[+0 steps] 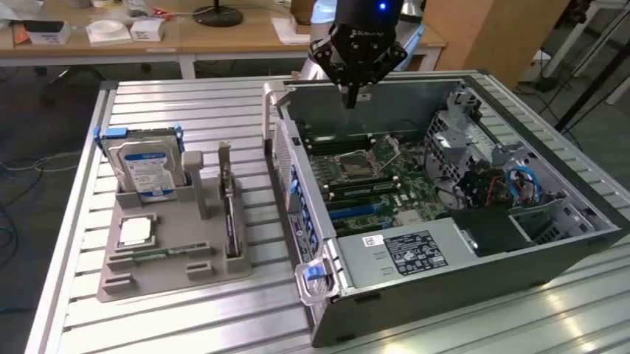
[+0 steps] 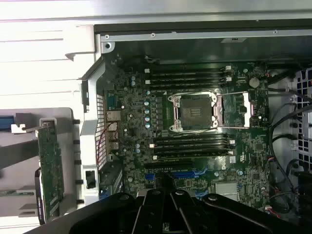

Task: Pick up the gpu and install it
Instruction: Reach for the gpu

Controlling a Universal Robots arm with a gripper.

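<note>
The gripper (image 1: 350, 102) is closed and empty above the open computer case (image 1: 443, 295); the graphics card (image 1: 232, 221) stands in a holder (image 1: 128, 284) well away from it

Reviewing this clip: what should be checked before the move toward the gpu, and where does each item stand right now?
1. gpu standing on edge in the grey holder: ok.
2. gripper empty: ok, it grips nothing.
3. gripper open for a grasp: not ok, it is shut.
4. gripper above the gpu: not ok, it hangs over the computer case, apart from the holder.
5. Case open with motherboard exposed: ok.
</note>
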